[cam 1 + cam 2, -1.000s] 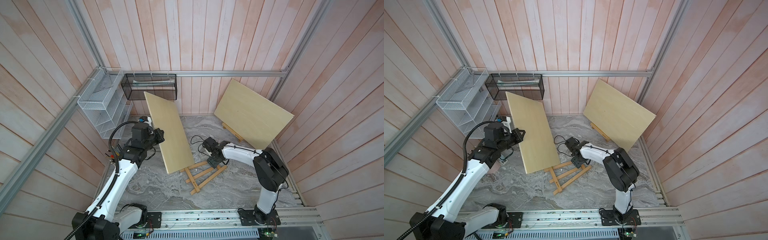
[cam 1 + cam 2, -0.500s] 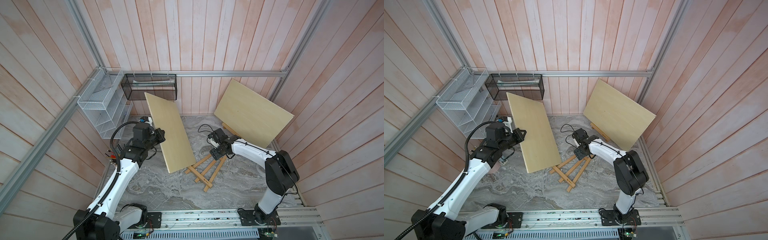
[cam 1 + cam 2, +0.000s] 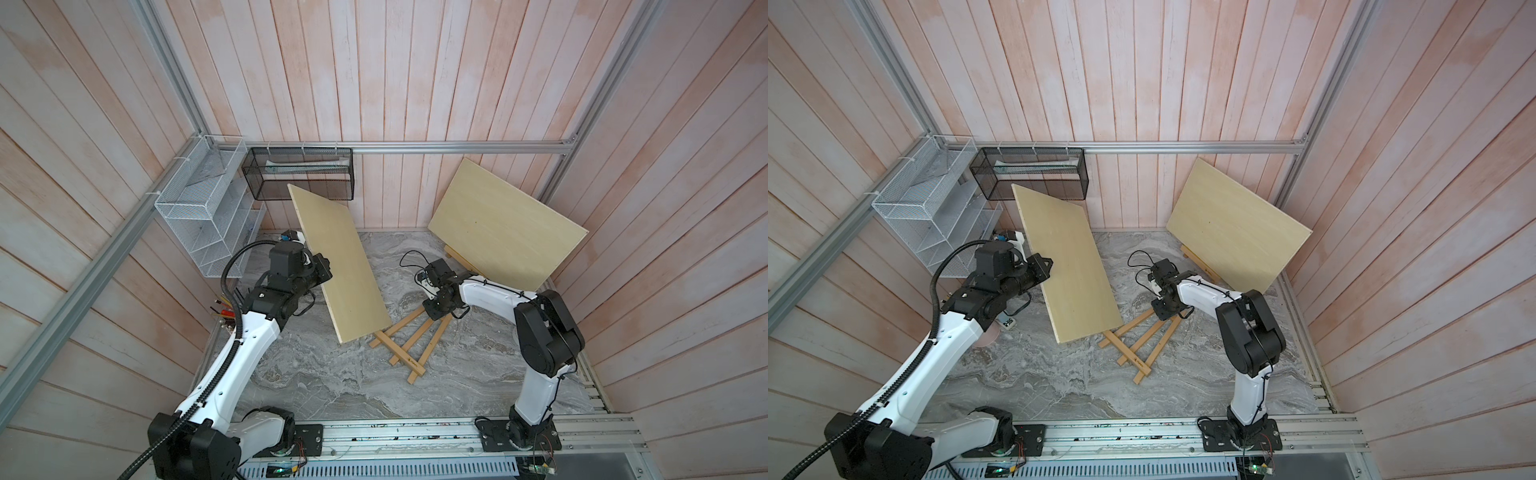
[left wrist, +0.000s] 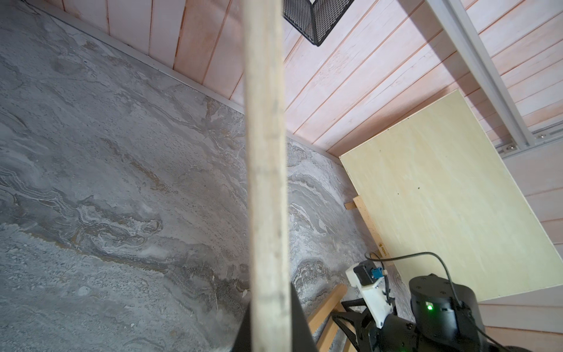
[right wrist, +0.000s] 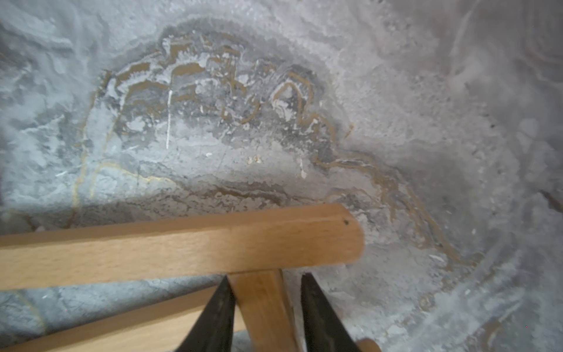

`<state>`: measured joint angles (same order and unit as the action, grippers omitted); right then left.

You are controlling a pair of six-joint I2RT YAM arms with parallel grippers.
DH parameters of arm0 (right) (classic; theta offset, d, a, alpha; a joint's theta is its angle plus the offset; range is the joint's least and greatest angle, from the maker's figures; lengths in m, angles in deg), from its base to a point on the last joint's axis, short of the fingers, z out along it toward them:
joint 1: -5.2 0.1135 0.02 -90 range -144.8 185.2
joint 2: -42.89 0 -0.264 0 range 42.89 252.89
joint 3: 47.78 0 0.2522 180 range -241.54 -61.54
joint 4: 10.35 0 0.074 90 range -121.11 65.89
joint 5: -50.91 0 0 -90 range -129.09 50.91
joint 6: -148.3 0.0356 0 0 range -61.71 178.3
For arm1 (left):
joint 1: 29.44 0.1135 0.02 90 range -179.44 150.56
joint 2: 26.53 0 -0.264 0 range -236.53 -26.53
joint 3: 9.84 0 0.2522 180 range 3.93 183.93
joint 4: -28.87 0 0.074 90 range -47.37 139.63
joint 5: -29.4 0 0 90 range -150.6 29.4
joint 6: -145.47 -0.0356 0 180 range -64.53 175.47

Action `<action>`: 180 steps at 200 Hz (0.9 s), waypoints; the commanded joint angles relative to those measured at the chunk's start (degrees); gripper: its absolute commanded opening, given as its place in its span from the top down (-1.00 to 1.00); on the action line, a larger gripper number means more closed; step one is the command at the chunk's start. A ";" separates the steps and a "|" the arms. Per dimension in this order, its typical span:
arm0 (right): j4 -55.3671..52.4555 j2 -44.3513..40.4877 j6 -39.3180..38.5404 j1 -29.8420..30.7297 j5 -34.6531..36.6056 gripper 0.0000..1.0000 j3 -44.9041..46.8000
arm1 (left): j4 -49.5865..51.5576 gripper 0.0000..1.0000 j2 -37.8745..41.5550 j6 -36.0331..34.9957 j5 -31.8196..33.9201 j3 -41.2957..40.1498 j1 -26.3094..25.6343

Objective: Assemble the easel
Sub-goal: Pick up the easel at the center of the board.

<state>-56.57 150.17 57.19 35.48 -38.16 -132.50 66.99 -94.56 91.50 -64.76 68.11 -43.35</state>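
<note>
Two big pale boards stood over the grey tabletop (image 3: 316,374). The tilted board (image 3: 336,257) was pinched by its edge in the left tool (image 3: 323,270), which was closed tight on it. The leaning board (image 3: 507,232) was propped up at the back.

Smaller, the easel (image 3: 401,353) lay flat on the tabletop between the two arms. One end was partly hidden behind the tilted board's low corner.

The right tool (image 5: 266,283) was at the easel's far tip. It was narrow, with its fingers (image 5: 219,311) on each side of the short top bar. One finger touched the wood and the other was a tiny bit off, so it was not squeezing yet.

The easel looked light and stiff, but thin and smooth, so it might slip or fold. I think the tip, where the leg met the top bar (image 5: 182,243), was a good place to hold.
</note>
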 commanded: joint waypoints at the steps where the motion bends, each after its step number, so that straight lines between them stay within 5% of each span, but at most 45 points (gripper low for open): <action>1: 1.26 1.64 0.50 0.04 -2.27 0.38 0.59 | -11.18 1.00 2.59 -1.58 9.54 4.37 0.33; 37: 1.57 2.00 0.76 -0.16 -2.28 0.69 0.39 | -8.36 1.00 3.25 2.63 14.66 4.56 0.38; 125: 0.20 -11.91 4.99 -3.74 4.79 0.81 9.93 | -8.67 1.00 5.04 6.78 25.35 3.37 1.28; 180: 2.33 -19.54 7.37 -8.99 -5.85 0.84 4.50 | -8.84 1.00 3.49 5.94 22.44 3.94 1.37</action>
<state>-56.47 133.65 61.96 27.66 -37.54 -122.84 68.72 -92.20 99.04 -43.00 68.33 -42.04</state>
